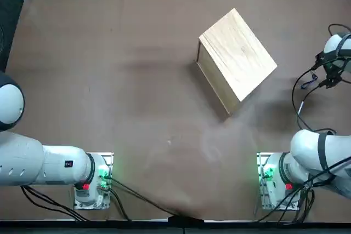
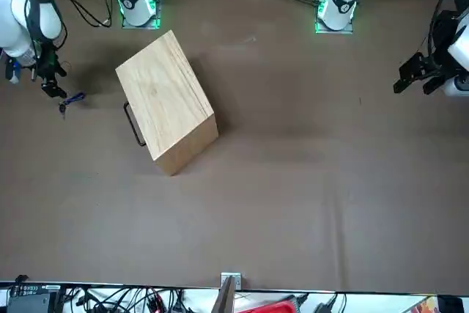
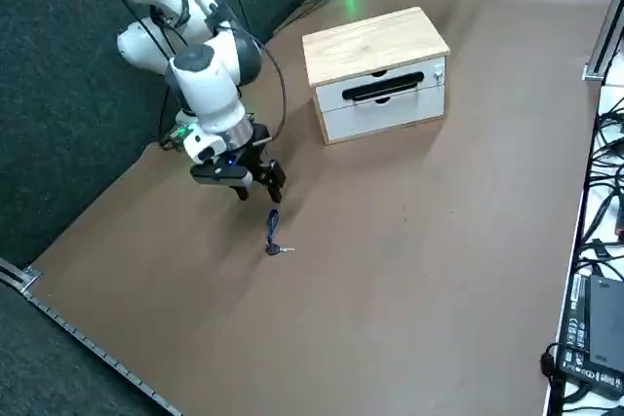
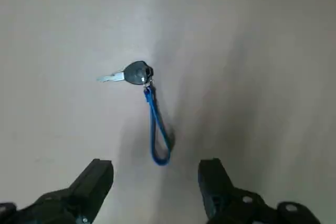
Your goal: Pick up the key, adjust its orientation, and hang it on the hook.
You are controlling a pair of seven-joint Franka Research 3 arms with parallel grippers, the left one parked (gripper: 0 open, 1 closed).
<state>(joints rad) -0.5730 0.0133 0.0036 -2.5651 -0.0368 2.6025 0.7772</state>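
Right end effector open above one key on the table

Count: one key point(image 4: 137, 73) with a dark head and a metal blade, one blue loop point(image 4: 153, 124) attached to it, and one wooden box point(image 3: 380, 75). The box has two white drawer fronts, one above the other, and one black handle point(image 3: 382, 87) across them; a small light knob sits on the upper front.

Surface: the table point(image 1: 137, 97) has a plain brown top. The key and its loop lie flat on it, well apart from the box, on the robot's right side. Seen from the right wrist, the blade and the loop extend in different directions from the head. The box stands turned at an angle to the table's edges.

Room: dark panels point(image 3: 68, 94) stand behind the robot's side. Tangled cables point(image 3: 609, 163) and dark equipment point(image 3: 595, 328) occupy a white surface beyond the table's far edge.

End effector: the right end effector point(image 4: 156, 174) is wide open, its two fingers well apart. It holds nothing and touches neither key nor box. The loop's end lies near the fingertips in the wrist view.
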